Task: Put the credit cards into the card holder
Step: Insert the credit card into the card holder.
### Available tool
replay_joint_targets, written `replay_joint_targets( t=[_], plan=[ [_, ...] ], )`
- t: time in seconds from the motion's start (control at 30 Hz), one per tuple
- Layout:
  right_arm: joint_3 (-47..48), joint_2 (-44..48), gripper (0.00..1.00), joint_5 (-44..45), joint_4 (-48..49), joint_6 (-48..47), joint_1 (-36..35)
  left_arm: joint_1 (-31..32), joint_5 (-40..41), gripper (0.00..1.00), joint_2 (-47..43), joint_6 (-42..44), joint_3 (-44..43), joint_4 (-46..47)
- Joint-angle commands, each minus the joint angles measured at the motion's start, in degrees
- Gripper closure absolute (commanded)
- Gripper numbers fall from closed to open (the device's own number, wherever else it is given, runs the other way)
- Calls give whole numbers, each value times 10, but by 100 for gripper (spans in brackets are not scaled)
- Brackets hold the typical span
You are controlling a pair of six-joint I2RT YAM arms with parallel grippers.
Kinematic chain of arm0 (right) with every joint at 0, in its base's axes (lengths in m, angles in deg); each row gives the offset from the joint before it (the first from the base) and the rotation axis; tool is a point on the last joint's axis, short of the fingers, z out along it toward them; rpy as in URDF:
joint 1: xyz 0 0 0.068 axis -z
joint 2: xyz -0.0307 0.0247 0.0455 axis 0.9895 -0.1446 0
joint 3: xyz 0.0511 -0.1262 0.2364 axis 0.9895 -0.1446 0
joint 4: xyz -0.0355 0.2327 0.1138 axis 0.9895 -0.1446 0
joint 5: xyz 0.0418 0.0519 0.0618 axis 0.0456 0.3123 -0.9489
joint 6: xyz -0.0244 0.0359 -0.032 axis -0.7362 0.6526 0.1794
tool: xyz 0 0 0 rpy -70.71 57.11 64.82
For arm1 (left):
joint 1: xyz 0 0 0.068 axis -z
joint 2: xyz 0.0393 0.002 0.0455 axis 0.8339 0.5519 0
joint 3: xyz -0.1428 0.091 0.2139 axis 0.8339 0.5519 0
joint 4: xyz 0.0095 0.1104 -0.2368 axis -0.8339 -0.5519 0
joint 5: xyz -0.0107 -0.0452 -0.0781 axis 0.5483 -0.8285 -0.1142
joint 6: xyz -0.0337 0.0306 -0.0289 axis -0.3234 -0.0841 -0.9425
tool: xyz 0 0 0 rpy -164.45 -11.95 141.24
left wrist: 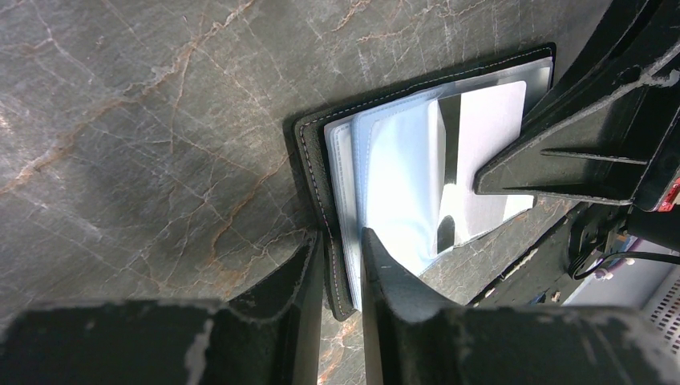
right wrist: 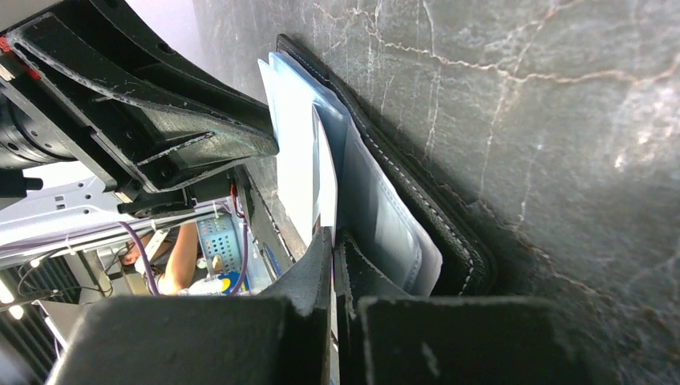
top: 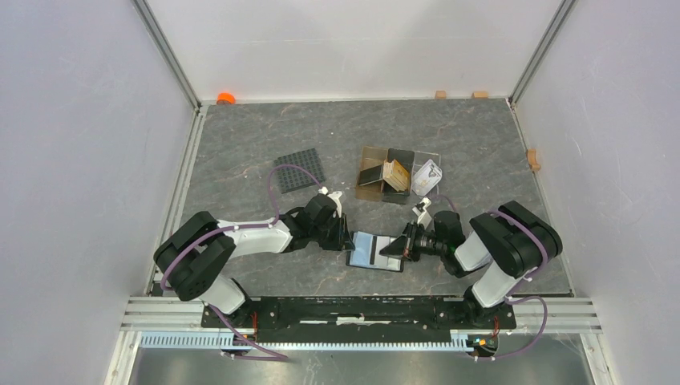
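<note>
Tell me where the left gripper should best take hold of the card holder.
Grip the black stitched cover edge of the card holder, coming from the left: the holder lies open and flat, this edge juts past the sleeves, and the right gripper holds a card opposite.

Top view: both short ends of card holder (top: 374,249) covered by left gripper (top: 350,239) and right gripper (top: 385,251), contents of brown box (top: 370,154) too small to identify; left wrist view: credit card (left wrist: 493,120) part-hidden behind right gripper, face too glary to read.
</note>
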Motion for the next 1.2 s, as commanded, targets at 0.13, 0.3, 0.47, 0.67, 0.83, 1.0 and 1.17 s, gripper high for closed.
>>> replay_joint_targets(
  t=[0.13, 0.3, 0.47, 0.67, 0.83, 1.0, 1.17],
  plan=[
    [6, 15, 100, 46, -94, -67, 12, -6, 46, 84, 23, 47, 11, -64],
    [-1, 15, 100, 40, -100, -72, 18, -8, 55, 85, 25, 53, 10, -71],
    [1, 25, 100, 40, -124, -89, 26, -11, 58, 87, 27, 56, 9, -72],
    [10, 27, 100, 40, -152, -108, 30, -13, 59, 87, 28, 58, 7, -74],
    [10, 29, 100, 44, -155, -110, 30, -13, 56, 88, 27, 59, 5, -74],
    [13, 32, 100, 55, -171, -118, 30, -13, 55, 89, 27, 60, 3, -77],
    [18, 32, 100, 69, -169, -112, 15, -13, 44, 90, 23, 55, 1, -72]
  ],
)
